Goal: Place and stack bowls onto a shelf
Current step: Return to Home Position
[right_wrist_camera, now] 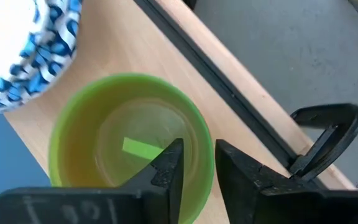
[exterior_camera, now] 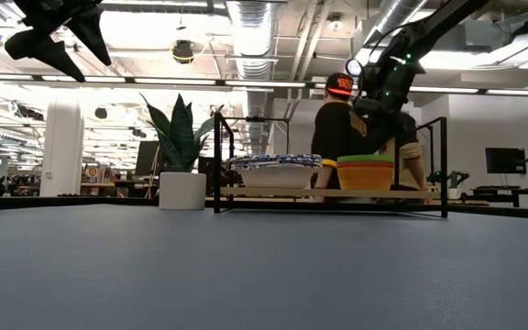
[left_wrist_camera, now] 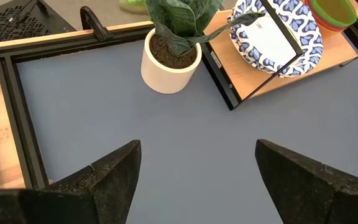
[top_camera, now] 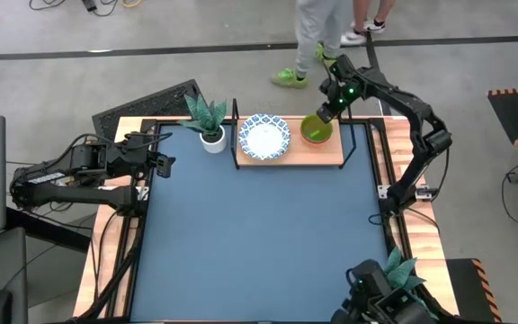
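While the left gripper (top_camera: pixel 158 155) is hanging above the bench's (top_camera: pixel 259 234) far left corner, its fingers (left_wrist_camera: pixel 114 180) spread wide and holding nothing, the right gripper (right_wrist_camera: pixel 197 148) is hovering at the green bowl (top_camera: pixel 316 131). That bowl is sitting on top of a nested stack at the right end of the shelf (top_camera: pixel 331 157), along the bench's far edge. The right fingers (right_wrist_camera: pixel 166 174) are standing only slightly apart, with the bowl's rim showing in the gap, and they seem to be gripping nothing. The bowl is looking light, rigid and glossy (so probably slippery, and liable to chip if dropped). Pinching its thin wall at the rim, one finger inside and one outside, is looking like the soundest hold. The blue-rimmed bowls (top_camera: pixel 264 137) are resting just beside it.
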